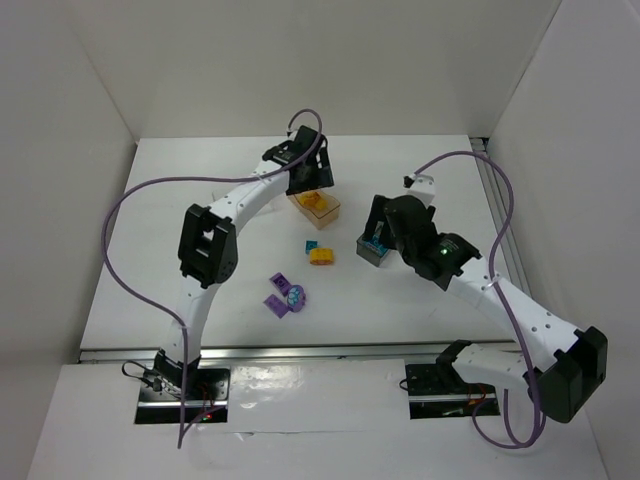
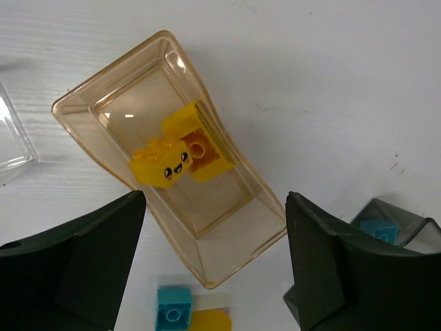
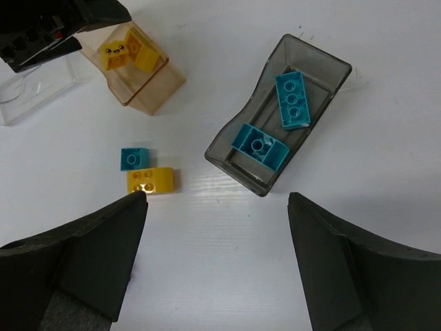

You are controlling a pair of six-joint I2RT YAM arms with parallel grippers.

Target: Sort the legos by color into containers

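The amber bin [image 2: 227, 255] holds two yellow bricks [image 2: 180, 148]. My left gripper [image 2: 215, 255] hangs open and empty right above it, shown in the top view [image 1: 310, 180]. The smoky grey bin [image 3: 227, 160] holds two cyan bricks [image 3: 293, 100]. My right gripper [image 3: 217, 255] is open and empty just in front of it, shown in the top view [image 1: 385, 235]. A loose cyan brick [image 3: 134, 158] touches a loose yellow brick [image 3: 151, 181] between the bins. Two purple bricks [image 1: 277, 305] and a rounded purple piece [image 1: 295, 297] lie nearer the arms.
The clear bin [image 3: 34, 96] stands left of the amber bin, partly under my left gripper; its corner shows in the left wrist view [image 2: 14, 138]. White walls close the table on the left, back and right. A metal rail [image 1: 300, 352] runs along the near edge.
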